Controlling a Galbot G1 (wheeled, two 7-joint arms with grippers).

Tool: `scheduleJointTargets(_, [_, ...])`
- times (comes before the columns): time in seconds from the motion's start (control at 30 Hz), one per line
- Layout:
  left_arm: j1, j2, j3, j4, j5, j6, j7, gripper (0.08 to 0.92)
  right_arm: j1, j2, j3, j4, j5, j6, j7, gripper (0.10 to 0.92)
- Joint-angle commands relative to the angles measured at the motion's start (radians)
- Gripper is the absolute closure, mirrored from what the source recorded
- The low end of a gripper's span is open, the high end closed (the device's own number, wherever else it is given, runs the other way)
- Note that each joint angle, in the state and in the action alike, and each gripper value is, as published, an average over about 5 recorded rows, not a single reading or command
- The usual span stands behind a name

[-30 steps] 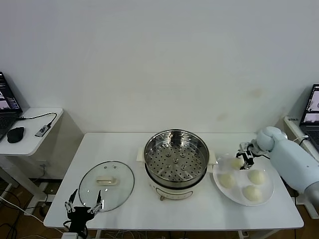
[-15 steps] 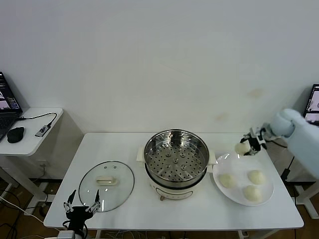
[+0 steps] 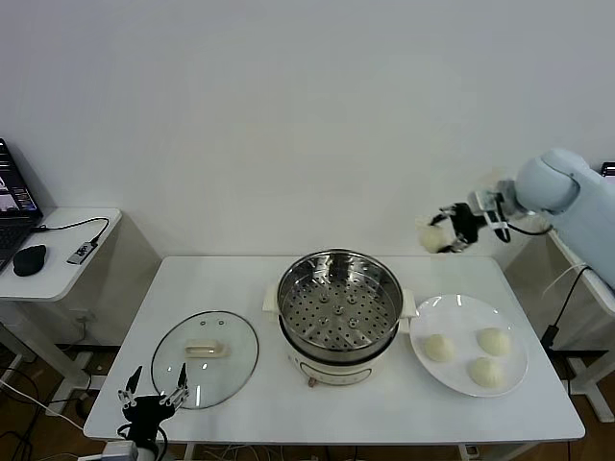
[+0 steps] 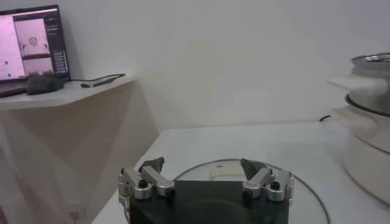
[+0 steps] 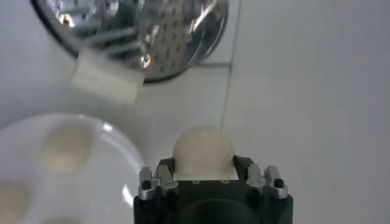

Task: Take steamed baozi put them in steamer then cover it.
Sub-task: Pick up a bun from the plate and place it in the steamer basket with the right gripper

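My right gripper (image 3: 444, 236) hangs high above the table, to the right of the steamer (image 3: 340, 312), shut on one cream-white baozi (image 3: 433, 236). In the right wrist view that baozi (image 5: 203, 152) fills the jaws of the gripper (image 5: 204, 164), with the steamer's perforated basket (image 5: 164, 36) at the upper left. Three more baozi lie on the white plate (image 3: 468, 380), among them one nearest the steamer (image 3: 438, 348). The glass cover (image 3: 206, 357) lies flat at the front left. My left gripper (image 3: 152, 401) waits open at the table's front left edge, just in front of the cover (image 4: 244, 176).
A side table (image 3: 58, 252) at the left holds a laptop, a black mouse (image 3: 30, 258) and a cable. Another laptop shows at the far right edge (image 3: 607, 173). The white wall stands close behind the table.
My right gripper has lifted a baozi off the plate and carried it up and leftward toward the steamer. The plate now holds three. The left arm has barely moved.
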State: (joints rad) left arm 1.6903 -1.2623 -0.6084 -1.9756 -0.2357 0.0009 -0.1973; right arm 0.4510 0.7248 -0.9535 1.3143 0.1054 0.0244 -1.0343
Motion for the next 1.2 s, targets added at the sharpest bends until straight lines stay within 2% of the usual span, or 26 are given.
scheduleJointTargets(0.03, [-0.001, 0.001, -0.006, 0.004, -0.022, -0.001, 0.001, 0.177, 0.127, 0.205, -0.205, 0.009, 0.054, 0.094, 0.038, 0.414])
scheduleJointTargets(0.27, [-0.005, 0.005, -0.025, 0.004, -0.022, -0.002, 0.003, 0.177, 0.133, 0.345, -0.327, -0.012, -0.086, 0.200, 0.051, 0.407])
scheduleJointTargets(0.5, [-0.014, 0.006, -0.032, 0.004, -0.021, -0.002, 0.003, 0.177, 0.085, 0.407, -0.356, -0.045, -0.222, 0.308, 0.071, 0.406])
scheduleJointTargets(0.73, [-0.015, 0.017, -0.039, 0.011, -0.025, -0.002, 0.006, 0.177, 0.036, 0.443, -0.329, -0.138, -0.360, 0.427, 0.092, 0.406])
scheduleJointTargets(1.2, [-0.020, 0.020, -0.044, 0.025, -0.026, -0.003, 0.009, 0.177, -0.039, 0.443, -0.263, -0.207, -0.496, 0.530, 0.128, 0.402])
